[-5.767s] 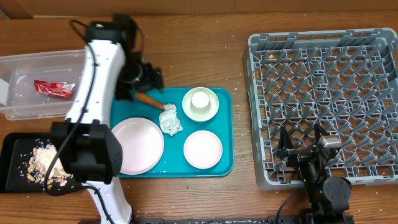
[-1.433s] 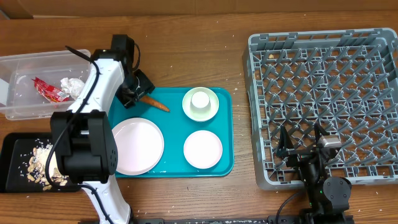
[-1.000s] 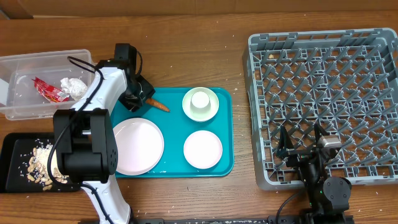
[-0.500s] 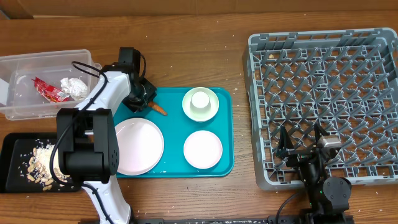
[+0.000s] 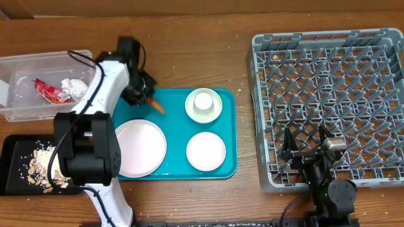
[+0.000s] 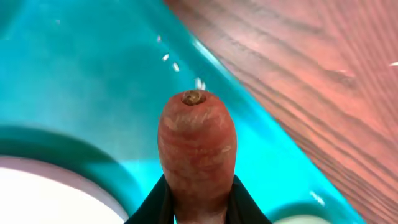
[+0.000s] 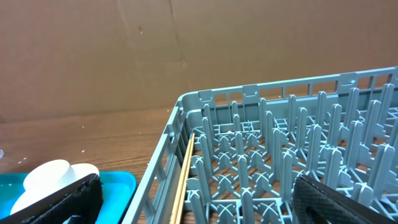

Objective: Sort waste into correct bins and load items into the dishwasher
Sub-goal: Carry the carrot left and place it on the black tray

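My left gripper (image 5: 145, 99) is shut on the orange carrot-like stick (image 5: 156, 106) over the teal tray's far left corner. In the left wrist view the stick (image 6: 198, 143) pokes forward from between the black fingers (image 6: 152, 208). The clear tub (image 5: 38, 63) holds the red wrapper (image 5: 52, 91) and the white napkin (image 5: 76, 88). Rice and nut scraps (image 5: 43, 165) lie in the black tray (image 5: 12, 148). A plate (image 5: 139, 148), a bowl (image 5: 206, 151) and a cup in a second bowl (image 5: 203, 105) sit on the teal tray. My right gripper (image 5: 306, 146) stands open at the grey rack's (image 5: 334, 94) near edge.
The teal serving tray (image 5: 230, 126) lies between the bins and the rack. A thin wooden stick (image 7: 183, 180) rests along the rack's left wall (image 7: 163, 168). Bare wooden tabletop (image 5: 202, 57) runs behind the tray.
My left gripper came down over the carrot stick, shut on it and drew it slightly up and left off the tray floor. The right arm has not moved.
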